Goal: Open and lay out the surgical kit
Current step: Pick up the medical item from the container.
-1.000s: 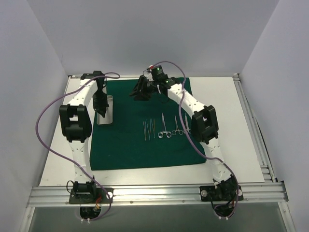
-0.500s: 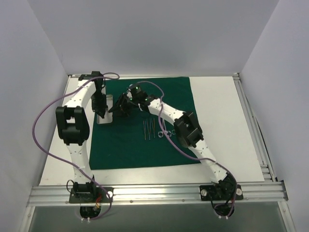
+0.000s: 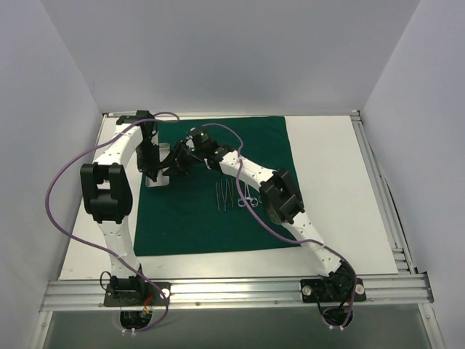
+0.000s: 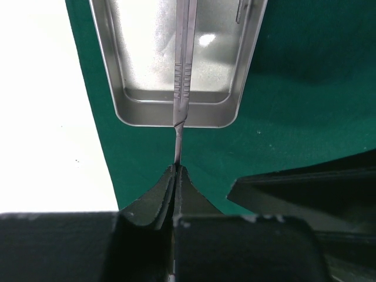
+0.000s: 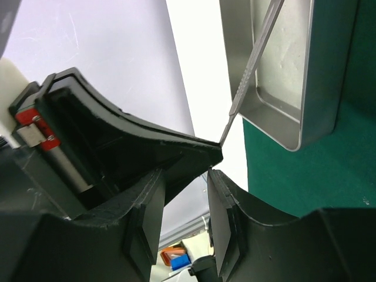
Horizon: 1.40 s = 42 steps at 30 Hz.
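Green drape (image 4: 294, 88) — silver tray (image 4: 141, 59), ribbed handle (image 4: 181, 76)

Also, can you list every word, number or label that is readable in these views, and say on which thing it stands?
No text can be read in any view.
The tray, the steel tool in the left gripper and the drape carry no print; the tool shows only grip ridges.
A small mark on the tray's wall is too blurred to read.

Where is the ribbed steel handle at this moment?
Left wrist view: the ribbed steel handle is pinched at its thin end by the left gripper, reaching over the silver tray near the green drape's left edge.
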### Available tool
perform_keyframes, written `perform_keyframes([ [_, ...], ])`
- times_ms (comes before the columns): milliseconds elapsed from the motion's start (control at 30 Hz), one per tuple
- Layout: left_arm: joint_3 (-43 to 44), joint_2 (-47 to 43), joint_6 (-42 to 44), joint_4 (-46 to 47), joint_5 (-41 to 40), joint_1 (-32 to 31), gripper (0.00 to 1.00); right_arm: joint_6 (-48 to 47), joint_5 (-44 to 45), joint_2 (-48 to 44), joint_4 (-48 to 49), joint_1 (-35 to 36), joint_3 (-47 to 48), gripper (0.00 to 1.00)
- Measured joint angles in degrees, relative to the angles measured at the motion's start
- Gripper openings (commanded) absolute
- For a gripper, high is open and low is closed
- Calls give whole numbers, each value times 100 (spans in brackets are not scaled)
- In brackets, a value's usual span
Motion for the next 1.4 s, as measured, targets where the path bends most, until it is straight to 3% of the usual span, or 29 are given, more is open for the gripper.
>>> perform_keyframes([
  [967, -249, -229, 24, 131, 195, 26, 2, 660, 299, 446, 354, 149, -98, 45],
  [1400, -442, -308, 24, 144, 317, 26, 2, 898, 354, 837, 435, 155, 365, 38],
])
